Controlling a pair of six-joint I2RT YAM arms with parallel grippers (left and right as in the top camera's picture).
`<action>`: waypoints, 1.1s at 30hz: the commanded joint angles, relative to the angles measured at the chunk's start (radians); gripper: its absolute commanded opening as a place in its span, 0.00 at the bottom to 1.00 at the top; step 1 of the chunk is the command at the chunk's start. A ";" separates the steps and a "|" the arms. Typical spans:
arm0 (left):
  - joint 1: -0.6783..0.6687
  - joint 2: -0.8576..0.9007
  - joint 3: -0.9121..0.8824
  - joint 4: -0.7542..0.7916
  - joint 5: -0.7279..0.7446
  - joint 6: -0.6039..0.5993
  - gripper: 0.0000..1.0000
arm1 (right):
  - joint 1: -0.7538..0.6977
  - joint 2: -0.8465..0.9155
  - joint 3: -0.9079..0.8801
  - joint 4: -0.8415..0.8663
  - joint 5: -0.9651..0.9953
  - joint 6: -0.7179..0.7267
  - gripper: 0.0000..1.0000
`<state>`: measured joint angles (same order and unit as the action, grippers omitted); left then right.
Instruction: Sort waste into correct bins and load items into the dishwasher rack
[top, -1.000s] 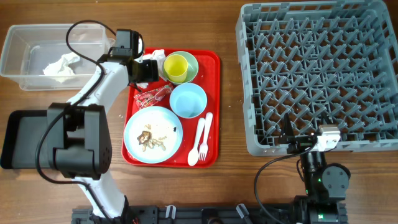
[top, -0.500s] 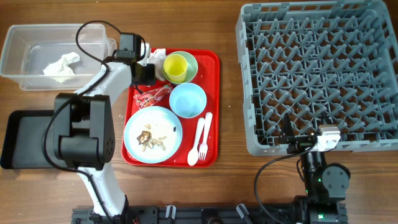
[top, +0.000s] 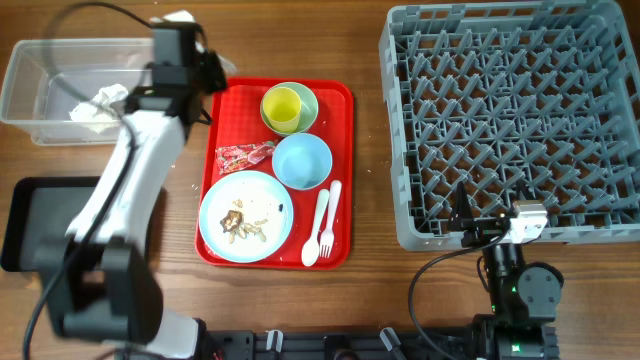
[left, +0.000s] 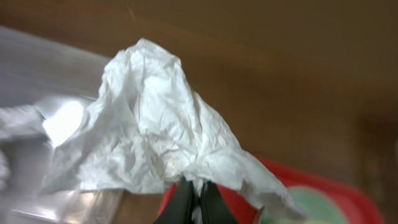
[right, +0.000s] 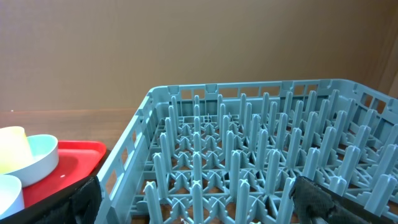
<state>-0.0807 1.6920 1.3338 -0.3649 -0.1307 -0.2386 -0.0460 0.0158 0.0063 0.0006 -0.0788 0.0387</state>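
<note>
The left pincer (left: 193, 200) is closed, its two dark tips pinching the lower edge of a crumpled white napkin (left: 146, 130) that fans up and out above them, clear of any surface.

The coming move turns on the clear tub (top: 30, 85). Seen from overhead, it lies to the left of the pincer and a little nearer the robot's base. Its long axis runs left to right across the counter (top: 370, 300), so the pincer hangs by the tub's right end, at or just past the rim. Judged from that, a short carry leftward puts the napkin over the open tub, where another napkin (top: 98, 108) already lies.

The left arm is plainly the nearer one. The right pincer (right: 196, 205) stands wide open and empty, well apart, against the near wall of the dishwasher rack (top: 395, 150).

The left wrist view shows the grip itself and the napkin's spread, but the tub only as a blurred pale shape at the left. The overhead view shows the tub's outline and the red tray (top: 340, 170) with the wrapper (top: 243, 155) and the plate (top: 215, 205), yet the wrist housing hides the tips and only a white scrap of napkin shows.
</note>
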 joint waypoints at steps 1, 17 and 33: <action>0.069 -0.064 0.015 0.074 -0.153 -0.145 0.04 | -0.005 -0.002 -0.001 0.004 -0.009 -0.011 1.00; 0.399 0.182 0.015 0.194 -0.183 -0.477 0.30 | -0.005 -0.002 -0.001 0.004 -0.009 -0.011 1.00; 0.381 -0.114 0.015 0.014 0.753 -0.208 0.90 | -0.005 -0.002 -0.001 0.004 -0.009 -0.011 1.00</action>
<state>0.3355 1.6756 1.3479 -0.2699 0.2150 -0.6556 -0.0460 0.0158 0.0063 0.0006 -0.0788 0.0387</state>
